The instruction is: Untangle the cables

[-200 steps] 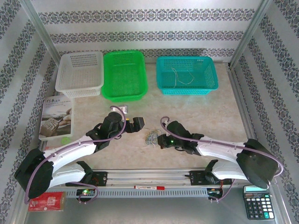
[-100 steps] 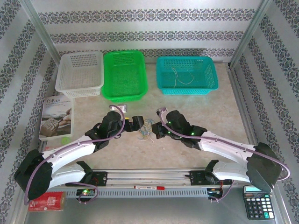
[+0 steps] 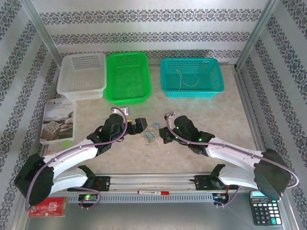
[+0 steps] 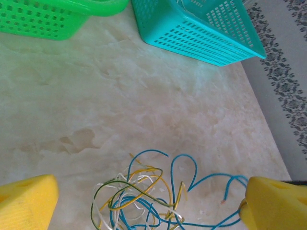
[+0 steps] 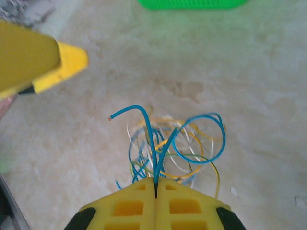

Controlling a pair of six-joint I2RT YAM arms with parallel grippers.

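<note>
Pinching blue cable (image 5: 150,139) — right gripper's (image 5: 156,185) fingertips (image 5: 130,194)

Counter (image 3: 218,120): three baskets in row along 12 o'clock edge. Left basket (image 3: 81,74) at 11, middle basket (image 3: 128,77) just beside it, right basket (image 3: 192,76) apart at 1. Loose cable (image 3: 186,79) inside right basket. Booklet (image 3: 58,120) at 9 o'clock, before left basket. Cable tangle (image 3: 151,134) at centre. Left fingers (image 4: 29,203) at tangle's 9 o'clock, spread, tangle between them. Right fingers (image 5: 129,206) at its 3 o'clock, pinching strand (image 5: 149,139) of tangle. Calculator (image 3: 265,207) at 5 o'clock corner, packet (image 3: 47,207) at 7, pen (image 3: 153,192) at 6.
</note>
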